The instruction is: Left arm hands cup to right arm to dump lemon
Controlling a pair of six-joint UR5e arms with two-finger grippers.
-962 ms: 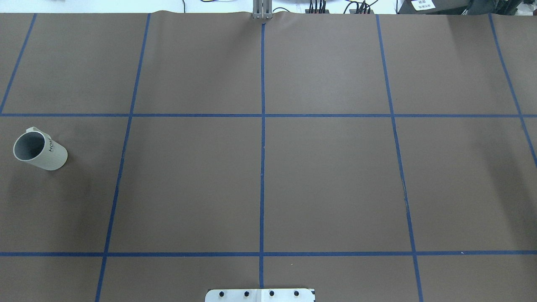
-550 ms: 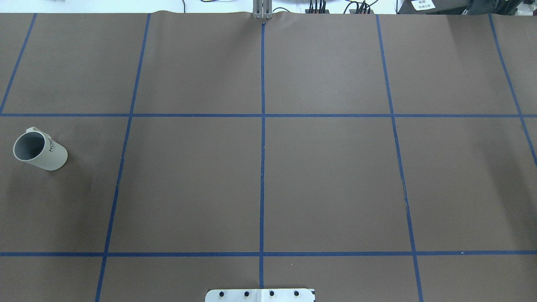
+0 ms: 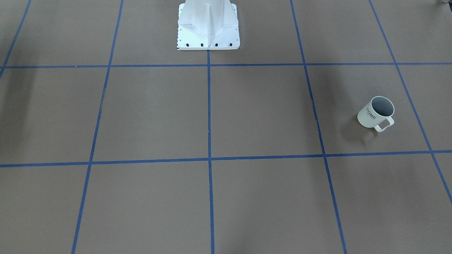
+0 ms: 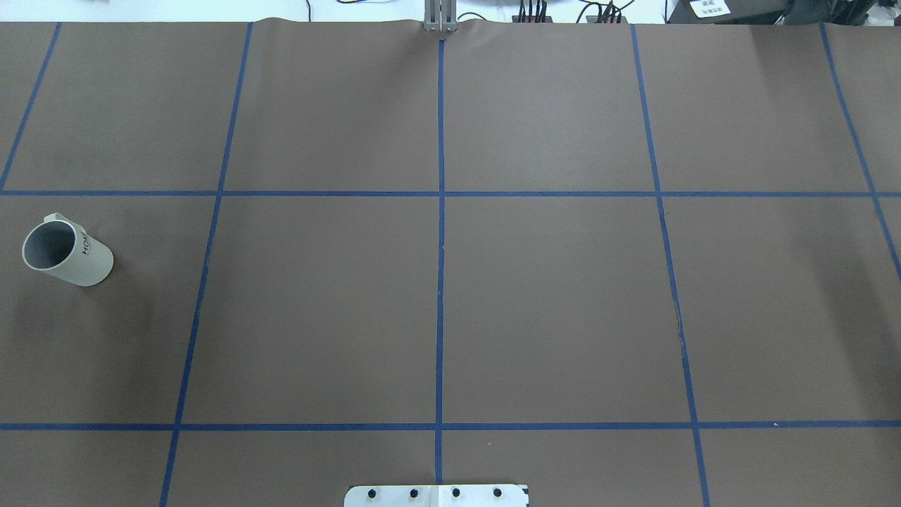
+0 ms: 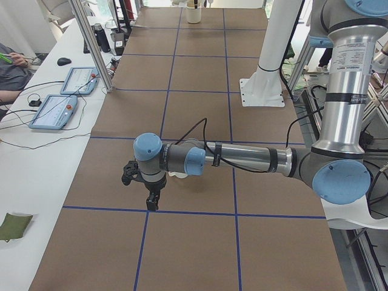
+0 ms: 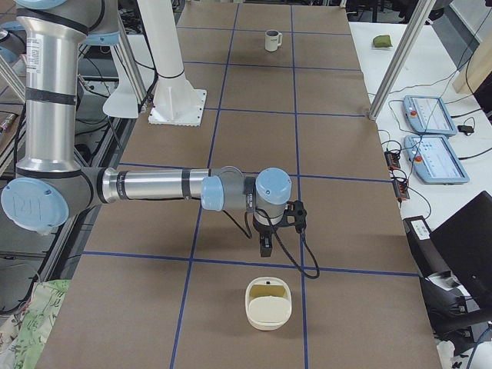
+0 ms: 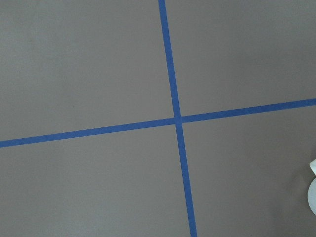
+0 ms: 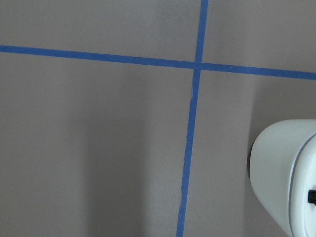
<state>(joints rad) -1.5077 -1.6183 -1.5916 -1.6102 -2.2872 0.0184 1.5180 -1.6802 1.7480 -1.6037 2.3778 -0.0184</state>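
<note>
The cup [image 4: 67, 252] stands upright at the table's left end, off-white with a grey inside and black "HOME" lettering; its handle [image 3: 383, 124] points away from the robot. It also shows small and far off as the cup [image 6: 270, 40]. I see no lemon; the cup's bottom is hidden. My left gripper [image 5: 150, 206] hangs pointing down over the table, with the cup [image 5: 178, 175] mostly hidden behind that arm. Over the table's other end, my right gripper [image 6: 265, 250] also points down. Neither gripper shows in the overhead or front views, so I cannot tell whether they are open or shut.
A cream squarish container [image 6: 268, 304] with a yellowish inside sits on the table just beyond my right gripper. The white robot base [image 3: 208, 26] stands at the table's near middle. Tablets [image 5: 53, 112] and a person's arm [image 5: 12, 60] are at the side table.
</note>
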